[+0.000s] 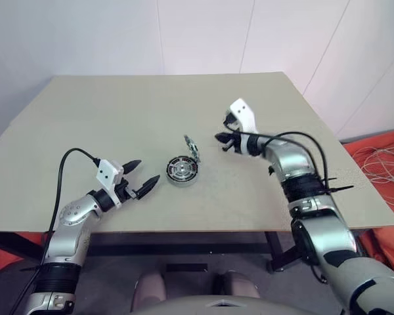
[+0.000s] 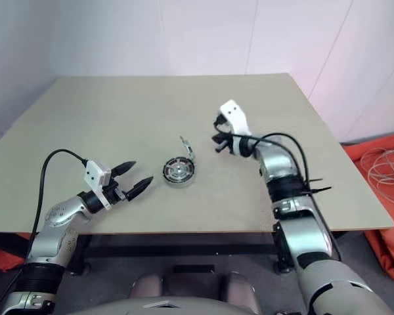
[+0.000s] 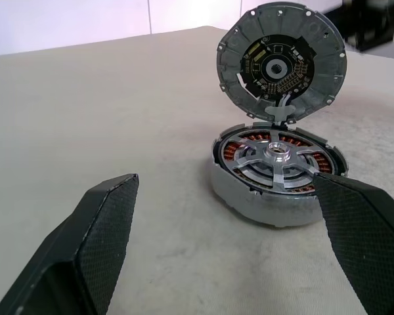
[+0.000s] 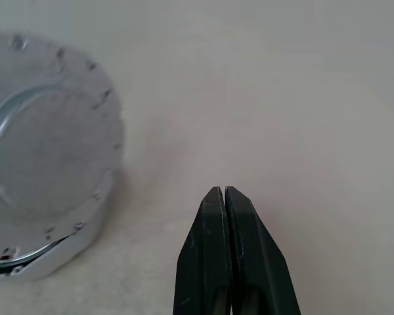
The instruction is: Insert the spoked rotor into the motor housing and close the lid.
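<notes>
My left gripper (image 1: pixel 144 178) sits low over the near-left part of the table (image 1: pixel 118 111), fingers spread wide, nothing between them, tips aimed right at the motor housing (image 1: pixel 182 170). The housing lies flat near the table's middle, just right of those fingertips but not touching — axis straight up. In the left wrist view the spoked rotor (image 3: pixel 276 159) is already seated inside it: silver spokes and small hub level with the rim, copper windings showing through the gaps. The lid (image 1: pixel 192 149) is not closed. It stands nearly upright on the housing's far-right edge, joined there at its lower rim, tilted back a little; its inner face, with a dark round circuit board, faces my left gripper, and its plain silver back faces my right. So the lid's axis runs roughly level, across the table, while the housing's runs vertical. Further right, my right gripper (image 1: pixel 222 140) hangs above the table near the lid's back side, clear of it — fingers pressed fully together, holding nothing, pointing left and slightly down.
</notes>
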